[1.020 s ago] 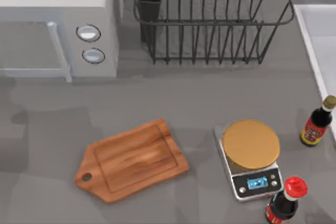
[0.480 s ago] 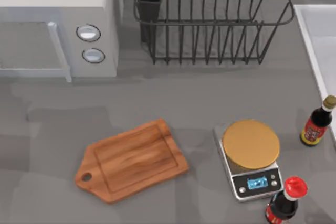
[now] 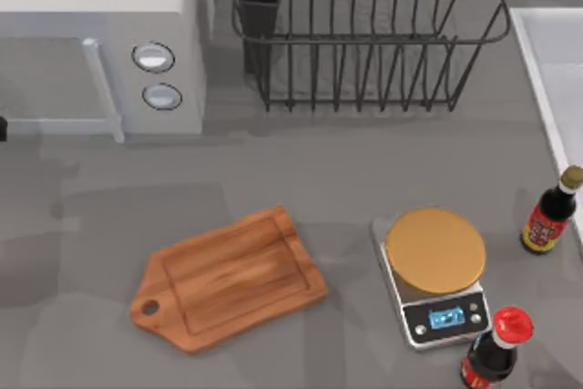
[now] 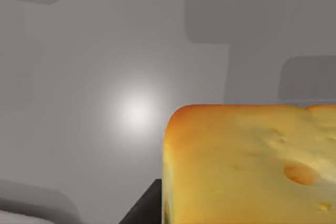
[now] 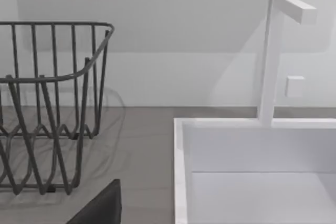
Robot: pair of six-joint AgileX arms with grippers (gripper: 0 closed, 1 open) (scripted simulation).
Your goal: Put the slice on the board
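The slice (image 4: 252, 166), a yellow-orange cheese wedge with darker spots, sits very close in the left wrist view over the grey tabletop. My left gripper (image 4: 220, 216) is shut on it, and one dark finger (image 4: 143, 209) shows beside its edge. A dark bit of my left arm (image 3: 2, 127) pokes in at the top view's left edge, in front of the microwave. The brown wooden board (image 3: 232, 280) lies bare at the table's front centre, handle toward the front left. A dark part of my right gripper (image 5: 100, 208) shows near the sink.
A silver scale (image 3: 435, 275) with a tan disc stands right of the board. Two sauce bottles (image 3: 549, 216) (image 3: 496, 348) flank it. A microwave (image 3: 100, 43) is at the back left, a wire dish rack (image 3: 364, 34) at the back centre, and a white sink (image 3: 556, 61) at the right.
A dark bit of my left arm has come into the top view at its left edge. The shadows on the table's left side have shifted toward the board.
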